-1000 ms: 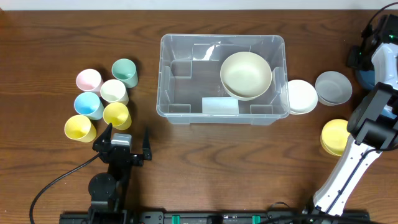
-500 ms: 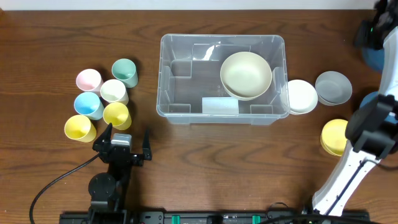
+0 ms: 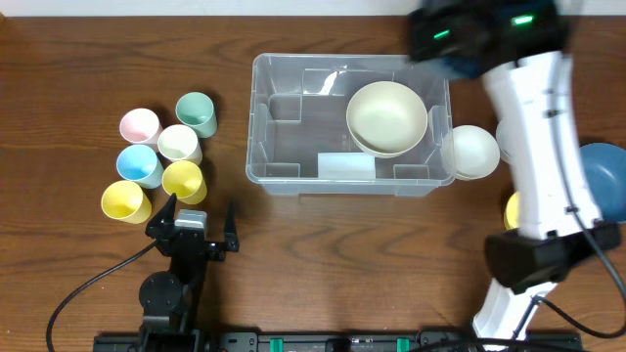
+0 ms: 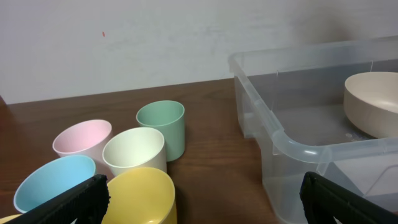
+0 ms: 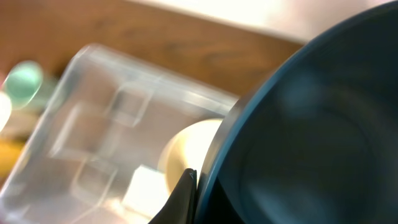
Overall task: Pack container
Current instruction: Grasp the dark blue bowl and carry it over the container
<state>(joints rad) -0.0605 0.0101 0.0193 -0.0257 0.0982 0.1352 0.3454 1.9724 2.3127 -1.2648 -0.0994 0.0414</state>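
**Asker:** Where is the container?

**Me:** The container (image 3: 284, 127) sits mid-table, open at the top, with clear walls. A cream bowl (image 3: 387, 117) lies in its right half. The left half holds only the pale label (image 3: 345, 166) on the floor.

**Asker:** And your right gripper?

**Me:** My right gripper (image 5: 194, 186) is pinched tight on the rim of a dark blue bowl (image 5: 298, 137), up by the container's far right corner. I judge that a rim pinch suits it, since the bowl hangs free below my fingers and could nest into the cream one. That view is blurred, so I cannot tell how high the bowl hangs.

**Asker:** What waits outside?

**Me:** A white bowl (image 3: 474, 152) sits right against the container's right wall, though I cannot tell whether it touches. A yellow bowl (image 3: 512, 210) peeks out from behind my right arm (image 3: 538, 147). Six cups (image 3: 179, 144) cluster on my left, well apart from the container. With the bowls on my right and the cups on my left, each arm probably serves its own side.

**Asker:** And the left gripper?

**Me:** My left gripper (image 3: 202, 210) gapes wide and holds nothing, just beside the nearest yellow cup (image 3: 183, 181).

**Asker:** What about the surface and the room?

**Me:** The table (image 3: 323, 254) is dark brown with a wood grain, and a pale wall (image 4: 155, 37) stands behind it.
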